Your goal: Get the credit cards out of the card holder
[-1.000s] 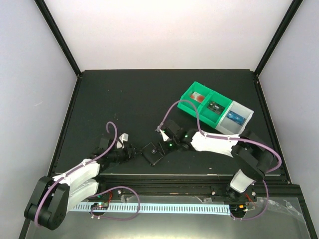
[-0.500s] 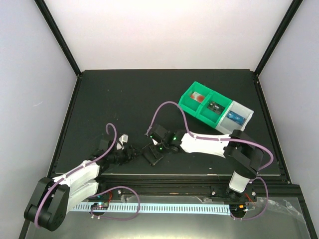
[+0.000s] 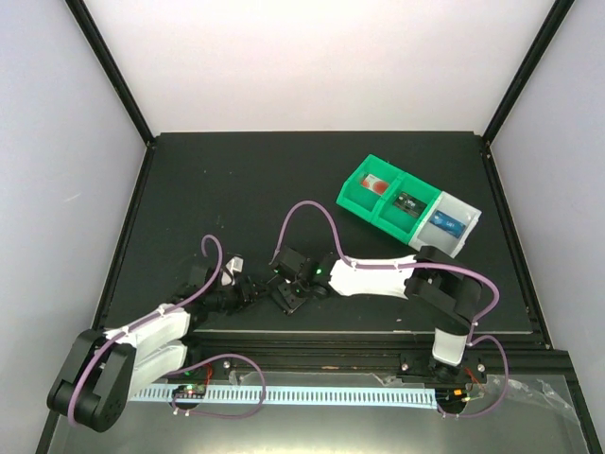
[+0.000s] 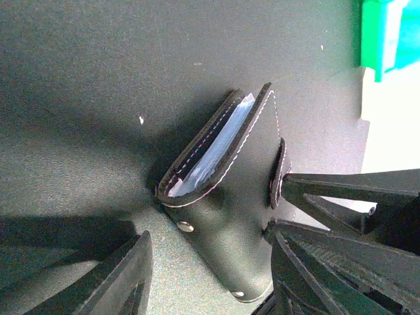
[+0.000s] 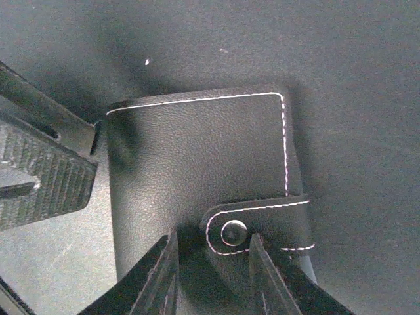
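The card holder (image 3: pixel 288 296) is a black leather fold with white stitching, lying near the table's front edge. In the left wrist view the card holder (image 4: pixel 243 197) gapes slightly and shows a pale blue-grey sleeve (image 4: pixel 213 147) inside. My left gripper (image 4: pixel 210 285) is open, with a finger on either side of the holder's lower end. My right gripper (image 5: pixel 213 275) is open with a narrow gap, straddling the snap strap (image 5: pixel 252 226). A bright-blue credit card (image 3: pixel 444 224) lies in the tray's grey end compartment. In the top view the left gripper (image 3: pixel 248 291) and right gripper (image 3: pixel 289 284) meet at the holder.
A green-and-grey compartment tray (image 3: pixel 356 200) stands at the back right, with a red-and-white item (image 3: pixel 378 184) and a dark green item (image 3: pixel 408 200) in it. Its green corner shows in the left wrist view (image 4: pixel 387 33). Black frame posts edge the table.
My right arm has swung left and its gripper has come down over the holder's strap. The holder has stayed where it was. The left gripper has stayed by the holder.
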{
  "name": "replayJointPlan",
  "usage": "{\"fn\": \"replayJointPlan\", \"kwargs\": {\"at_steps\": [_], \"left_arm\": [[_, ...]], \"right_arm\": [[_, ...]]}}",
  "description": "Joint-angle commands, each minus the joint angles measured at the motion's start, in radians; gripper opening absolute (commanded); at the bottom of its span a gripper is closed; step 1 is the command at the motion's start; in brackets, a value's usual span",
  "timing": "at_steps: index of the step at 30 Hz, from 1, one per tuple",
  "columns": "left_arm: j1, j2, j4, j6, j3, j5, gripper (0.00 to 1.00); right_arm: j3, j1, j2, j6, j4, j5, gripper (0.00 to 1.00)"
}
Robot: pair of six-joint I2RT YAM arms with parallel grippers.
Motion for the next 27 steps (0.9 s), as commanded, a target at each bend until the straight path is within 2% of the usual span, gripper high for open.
{"fn": "replayJointPlan", "kwargs": {"at_steps": [1,5,9,11,16,20,25,27], "left_arm": [[-0.005,0.013,0.038,-0.008,0.008,0.011,0.51],[-0.005,0.014,0.04,-0.013,0.006,0.001,0.53],[-0.006,0.039,0.056,-0.002,0.0,-0.047,0.54],[-0.007,0.075,0.076,0.005,0.004,-0.038,0.54],[-0.012,0.146,0.176,-0.019,-0.004,-0.015,0.58],[-0.015,0.194,0.211,-0.028,0.016,-0.015,0.58],[-0.015,0.239,0.222,-0.015,0.034,-0.007,0.54],[-0.015,0.238,0.26,-0.02,0.019,0.015,0.55]], "right_arm": [[-0.047,0.006,0.02,0.03,0.023,0.091,0.3],[-0.069,0.006,0.01,0.043,0.063,0.101,0.21],[-0.101,0.007,-0.005,0.029,0.155,0.063,0.06],[-0.101,0.006,-0.006,0.034,0.175,0.05,0.01],[-0.126,0.006,-0.034,0.048,0.259,-0.021,0.01],[-0.146,0.006,-0.069,0.075,0.298,-0.065,0.01],[-0.099,0.007,-0.079,0.091,0.226,-0.039,0.01],[-0.072,0.006,-0.074,0.096,0.188,-0.009,0.08]]}}
